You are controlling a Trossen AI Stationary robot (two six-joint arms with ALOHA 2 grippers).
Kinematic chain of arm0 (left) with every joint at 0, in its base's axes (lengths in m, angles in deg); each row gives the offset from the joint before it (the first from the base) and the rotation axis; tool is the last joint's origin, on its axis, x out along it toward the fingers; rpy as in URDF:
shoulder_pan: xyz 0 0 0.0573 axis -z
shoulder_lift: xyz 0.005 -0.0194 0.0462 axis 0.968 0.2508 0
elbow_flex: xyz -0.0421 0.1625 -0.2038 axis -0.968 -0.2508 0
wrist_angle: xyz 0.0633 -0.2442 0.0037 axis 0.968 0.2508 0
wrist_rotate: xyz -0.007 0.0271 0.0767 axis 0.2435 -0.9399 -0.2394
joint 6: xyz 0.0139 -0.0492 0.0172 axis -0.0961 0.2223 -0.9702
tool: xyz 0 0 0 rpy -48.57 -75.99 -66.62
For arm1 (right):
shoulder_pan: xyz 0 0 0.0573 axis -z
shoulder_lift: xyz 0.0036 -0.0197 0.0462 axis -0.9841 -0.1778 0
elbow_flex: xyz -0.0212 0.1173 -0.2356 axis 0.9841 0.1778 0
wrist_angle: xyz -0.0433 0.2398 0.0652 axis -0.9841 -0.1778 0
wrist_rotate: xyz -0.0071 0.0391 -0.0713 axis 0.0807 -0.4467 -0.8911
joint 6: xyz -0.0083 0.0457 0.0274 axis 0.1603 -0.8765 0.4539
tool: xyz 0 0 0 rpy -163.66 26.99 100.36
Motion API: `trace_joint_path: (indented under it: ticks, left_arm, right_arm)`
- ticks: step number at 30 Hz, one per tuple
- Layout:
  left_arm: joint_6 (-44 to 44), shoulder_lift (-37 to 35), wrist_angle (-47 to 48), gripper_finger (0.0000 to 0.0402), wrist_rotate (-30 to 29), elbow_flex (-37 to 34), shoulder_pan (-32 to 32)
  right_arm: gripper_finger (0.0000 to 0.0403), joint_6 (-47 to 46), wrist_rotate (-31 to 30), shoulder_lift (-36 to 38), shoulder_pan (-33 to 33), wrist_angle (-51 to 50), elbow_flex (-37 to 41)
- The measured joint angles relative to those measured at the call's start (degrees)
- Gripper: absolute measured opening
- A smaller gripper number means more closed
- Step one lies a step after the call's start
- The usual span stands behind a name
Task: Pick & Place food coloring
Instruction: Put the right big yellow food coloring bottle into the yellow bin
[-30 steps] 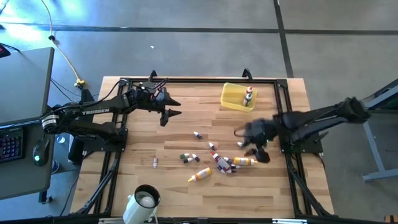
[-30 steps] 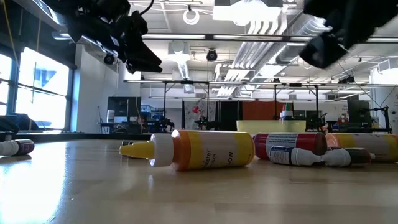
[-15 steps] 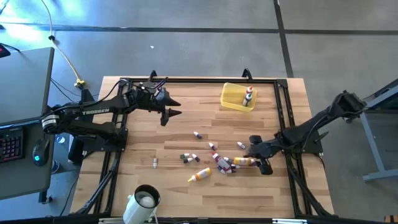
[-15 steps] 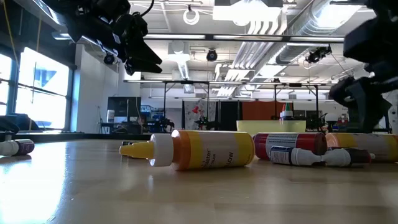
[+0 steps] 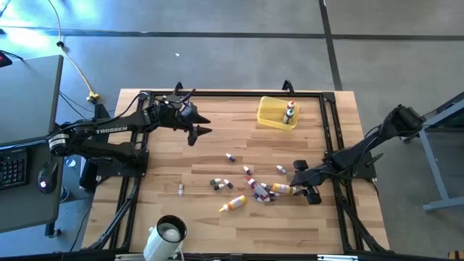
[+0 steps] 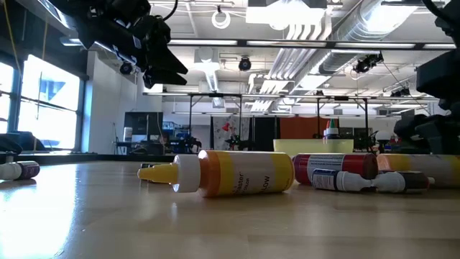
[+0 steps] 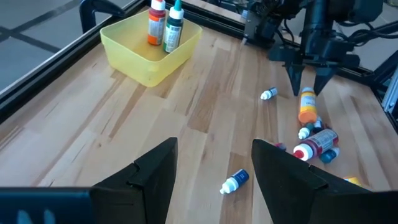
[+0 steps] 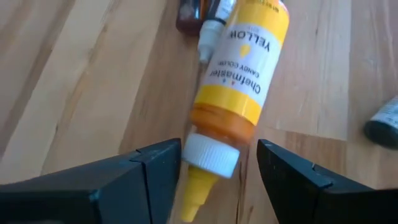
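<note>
Item: right gripper (image 5: 307, 183), dark, two-fingered, lower right of the high view. Fingers spread apart, holding nothing, lowered over a lying yellow plastic squeeze bottle with white cap and pointed nozzle (image 8: 238, 93). In the right wrist view the cap and nozzle sit between the two fingers.

Item: left gripper (image 5: 200, 132), upper left of centre in the high view. Fingers apart, empty, held above the table, waiting.

Item: food colouring bottles, scattered lot (image 5: 255, 185), lying on the light wooden slatted table (image 5: 181, 225), centre to lower centre of the high view. A second yellow bottle (image 5: 233, 204) lies lower left of the cluster. Two more bottles, one red-orange (image 7: 156, 26) and one green (image 7: 173, 32), already stand in the translucent yellow rectangular tray (image 5: 270, 116), top centre right.

Item: white round mug (image 5: 164, 237), bottom edge, left of centre.

Risks, as judged:
- The fingers bracket the narrow cap end, not the body; closing there may pinch the nozzle, and the bottle could pivot or slip out.
- Round bottle on its side; an uneven touch may roll it into the neighbouring small dark bottles (image 8: 199, 15) close by its base.

View differences:
- The right wrist view alone shows the label and cap alignment.
- The high and left wrist views show the tray well apart from the cluster.
- The low view shows the bottles lying flat, but not which one the gripper targets.
</note>
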Motion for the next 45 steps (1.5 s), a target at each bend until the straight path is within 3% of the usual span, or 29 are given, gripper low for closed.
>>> trace_joint_path:
  ticks: [4, 12, 21, 25, 31, 38, 41, 45]
  left_arm:
    - [0.0, 0.0, 0.0, 0.0206, -0.1, 0.0, 0.0]
    - [0.0, 0.0, 0.0, 0.0206, -0.3, 0.0, 0.0]
    - [0.0, 0.0, -0.2, 0.0206, -0.3, 0.0, 0.0]
    - [0.0, 0.0, -0.2, 0.0206, -0.3, 0.0, 0.0]
    - [0.0, 0.0, -0.2, 0.0206, -0.3, 0.0, 0.0]
    - [0.0, 0.0, -0.2, 0.0206, -0.3, 0.0, 0.0]
    - [0.0, 0.0, -0.2, 0.0206, -0.3, 0.0, 0.0]
    - [0.0, 0.0, -0.2, 0.0206, -0.3, 0.0, 0.0]
  right_arm:
    - [0.0195, 0.4, -0.3, 0.1, 0.0, 2.6, 1.9]
    - [0.0114, 1.6, -1.9, 0.0, 0.0, 7.8, 2.4]
    - [0.0119, 5.6, -5.7, 0.1, 1.9, 6.8, -3.3]
    - [0.0122, 10.1, -10.1, 0.1, 4.3, -6.1, -11.8]
    - [0.0118, 19.7, -18.0, 0.0, 9.7, -37.5, -30.4]
    - [0.0118, 31.3, -26.3, -0.8, 20.9, -58.1, -49.3]
    - [0.0118, 31.6, -26.2, -2.1, 28.4, -62.1, -53.7]
    - [0.0118, 31.3, -19.2, -5.5, 39.0, -66.9, -56.0]
